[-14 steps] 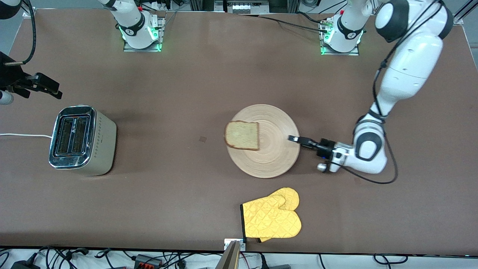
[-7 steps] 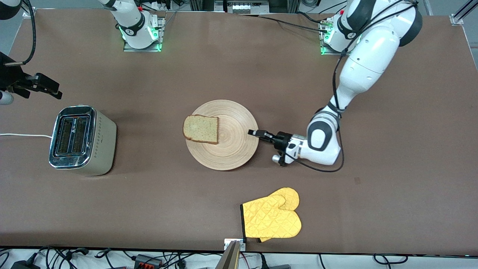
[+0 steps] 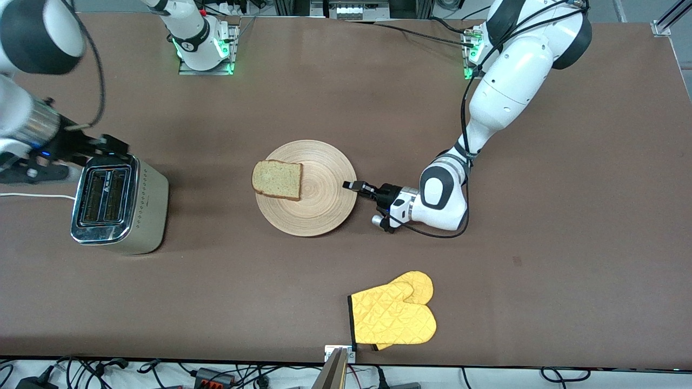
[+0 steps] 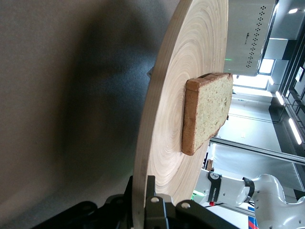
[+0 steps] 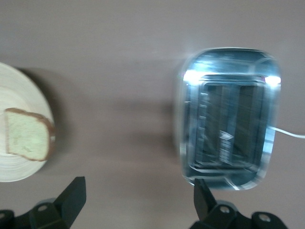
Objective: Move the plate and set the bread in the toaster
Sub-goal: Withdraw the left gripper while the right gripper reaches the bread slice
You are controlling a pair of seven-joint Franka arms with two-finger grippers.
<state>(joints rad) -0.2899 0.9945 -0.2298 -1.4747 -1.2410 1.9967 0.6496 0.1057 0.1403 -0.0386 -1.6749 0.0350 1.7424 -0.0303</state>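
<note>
The right claw [image 3: 116, 147] hangs spread over the toaster [image 3: 119, 202], its arm partly cut off at the edge. Bread [image 3: 277, 179] overhangs the plate [image 3: 313, 208] mid-surface; the left claw [image 3: 352, 186] pinches the plate's rim, its lower finger hidden underneath.

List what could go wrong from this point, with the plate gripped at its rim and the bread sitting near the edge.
1. The bread overhangs the plate rim on the toaster side; a jerk could slide it onto the table.
2. The left hand pinches only the plate's thin rim, so the plate could pivot or slip free.
3. The right hand, open, hangs high above the toaster's top edge; dropping lower might knock it.
</note>
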